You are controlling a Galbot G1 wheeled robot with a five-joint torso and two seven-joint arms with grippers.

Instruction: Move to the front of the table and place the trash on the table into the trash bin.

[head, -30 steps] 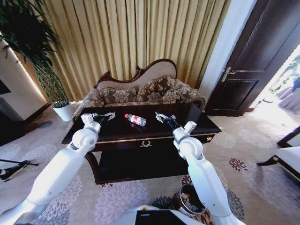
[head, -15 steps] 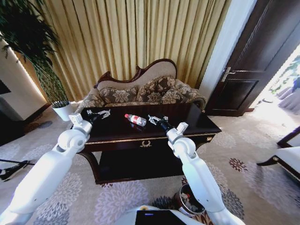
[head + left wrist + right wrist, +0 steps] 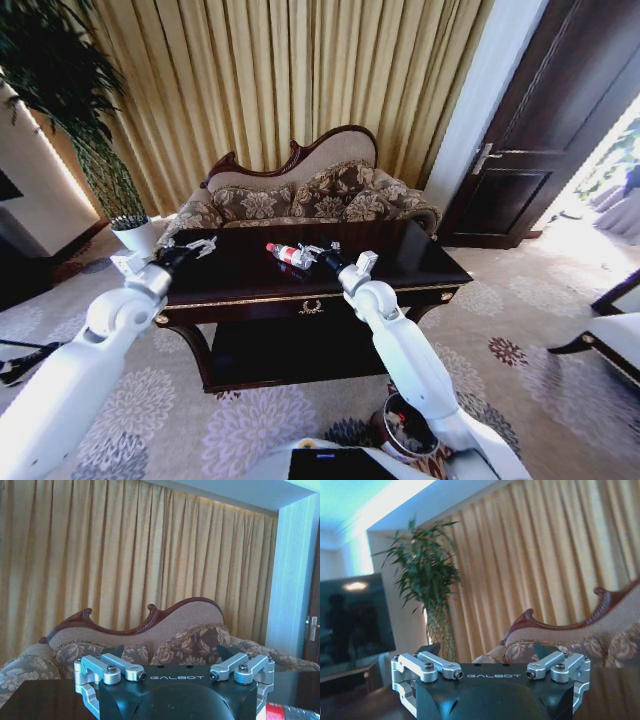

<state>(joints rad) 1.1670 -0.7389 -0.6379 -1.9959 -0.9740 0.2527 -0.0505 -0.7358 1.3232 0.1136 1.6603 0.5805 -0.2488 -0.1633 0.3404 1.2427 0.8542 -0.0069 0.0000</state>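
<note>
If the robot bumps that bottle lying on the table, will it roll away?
Probably, yes. The clear plastic bottle lies on its side on the glossy table, so a nudge across its round body would likely roll it. It looks nearly empty, so it is likely light and may skid from the open right gripper beside it. Thin plastic may dent if squeezed.

Dark glossy worktop (image 3: 410, 262) with gold trim; clear bottle (image 3: 288, 254) with red label; dark reddish-brown trash bin (image 3: 405, 425); gold curtains (image 3: 260, 80); floral-patterned sofa (image 3: 300, 200); beige flowered carpet (image 3: 520, 350); white arms.
</note>
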